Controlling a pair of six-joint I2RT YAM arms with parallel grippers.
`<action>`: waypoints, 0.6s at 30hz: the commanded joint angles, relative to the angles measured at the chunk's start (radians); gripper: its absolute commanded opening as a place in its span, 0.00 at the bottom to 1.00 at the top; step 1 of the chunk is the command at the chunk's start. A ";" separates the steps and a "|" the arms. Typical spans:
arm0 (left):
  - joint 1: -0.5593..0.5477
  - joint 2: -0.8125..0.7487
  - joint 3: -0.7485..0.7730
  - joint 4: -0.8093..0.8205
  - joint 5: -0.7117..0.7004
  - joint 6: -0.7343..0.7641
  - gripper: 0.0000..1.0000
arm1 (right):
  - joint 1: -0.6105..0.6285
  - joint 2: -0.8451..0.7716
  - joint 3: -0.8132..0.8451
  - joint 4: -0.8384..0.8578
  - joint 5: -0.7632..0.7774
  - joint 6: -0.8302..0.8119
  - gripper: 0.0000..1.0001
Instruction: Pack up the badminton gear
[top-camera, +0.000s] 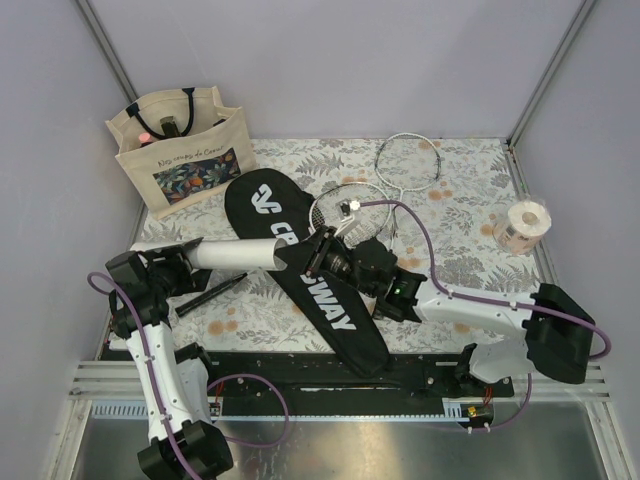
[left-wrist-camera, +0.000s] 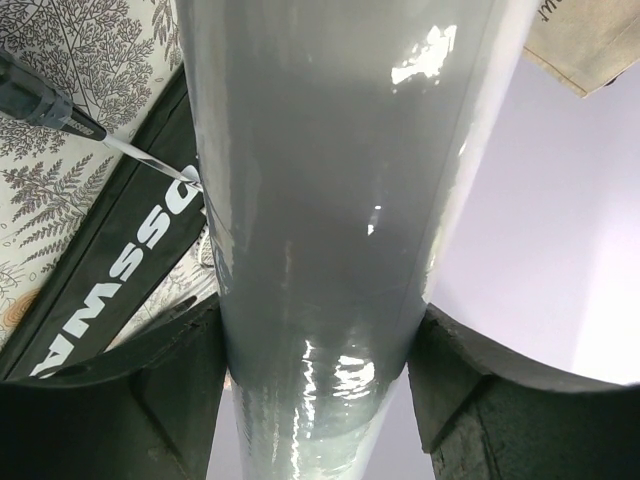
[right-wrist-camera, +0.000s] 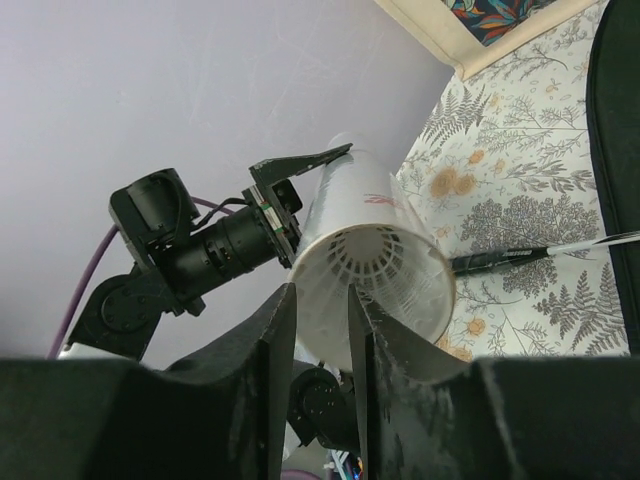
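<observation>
Tube held aloft.
My left end effector clamps the long white cylindrical tube level above the surface; my right end effector is opening, empty, in front of its open rim.

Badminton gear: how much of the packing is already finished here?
Done: a shuttlecock is already inside the tube. In hand: the left pincer grips the white tube, and the right pincer is empty, just off its open end. Remaining: the near racket and far racket lie outside the CROSSWAY cover.

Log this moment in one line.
left gripper: holding tube | right gripper: empty, by tube's open rim | tube: aloft, end over cover | rackets: on table
</observation>
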 joint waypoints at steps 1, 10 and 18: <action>0.003 -0.015 0.041 0.053 0.042 -0.005 0.51 | 0.007 -0.137 -0.036 -0.065 0.064 -0.041 0.40; 0.003 -0.008 0.053 0.041 -0.029 0.092 0.51 | -0.043 -0.380 -0.098 -0.335 0.259 -0.218 0.39; 0.003 0.058 0.029 0.056 -0.004 0.262 0.51 | -0.365 -0.347 -0.113 -0.486 0.262 -0.347 0.43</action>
